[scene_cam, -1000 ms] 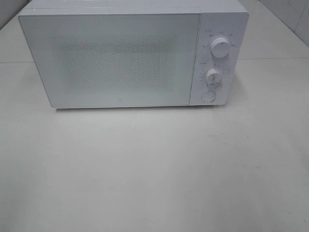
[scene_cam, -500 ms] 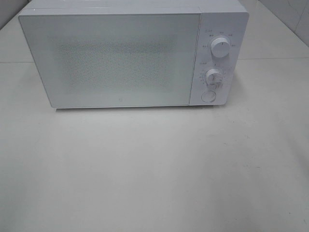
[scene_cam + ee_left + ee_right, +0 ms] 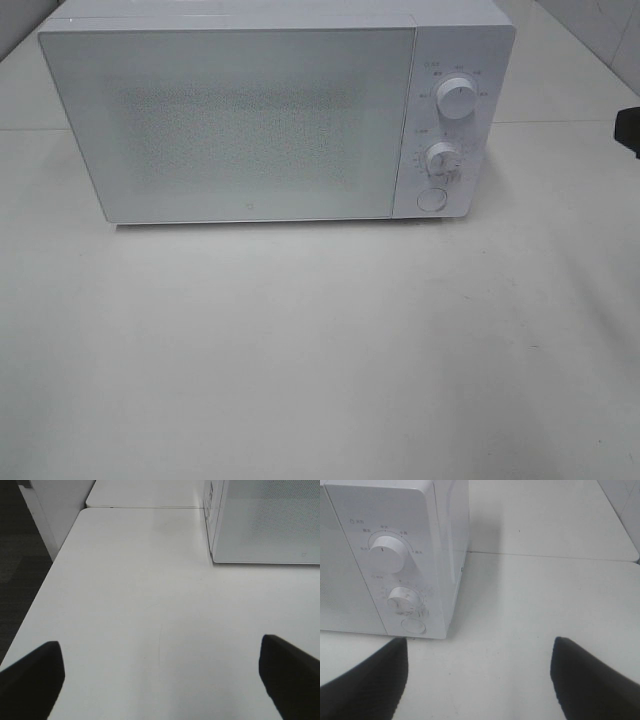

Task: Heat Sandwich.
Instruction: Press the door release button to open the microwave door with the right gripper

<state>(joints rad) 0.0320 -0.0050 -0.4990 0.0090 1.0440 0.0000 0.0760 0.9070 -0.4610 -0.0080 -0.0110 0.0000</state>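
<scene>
Sandwich: not visible in any view. You cannot tell whether it is inside the microwave point(image 3: 270, 120) or off camera, so confirm this before heating.
Door: the door point(image 3: 230, 125) is shut and its frosted panel hides the inside.
Left gripper: the left gripper point(image 3: 160, 642) has its fingers spread wide over bare table point(image 3: 125, 605) with nothing between them. It is near the microwave's left front corner.
Right gripper: the right gripper point(image 3: 480, 642) has its jaws well apart and holds nothing. It faces the control panel from just off the microwave's right front corner.
Step in hand (judged): opening the door, probably with the round button point(image 3: 413, 626) at the foot of the panel.
How to do it well: bring one fingertip square onto the button and push straight in. The lower dial point(image 3: 404, 598) sits just above it, so approach low and do not brush that dial.
Risk: a slanted push may slide the microwave along the table. The door probably swings toward the left, so keep your left arm out of its path.
Progress: early, with nothing visibly loaded or set.
</scene>
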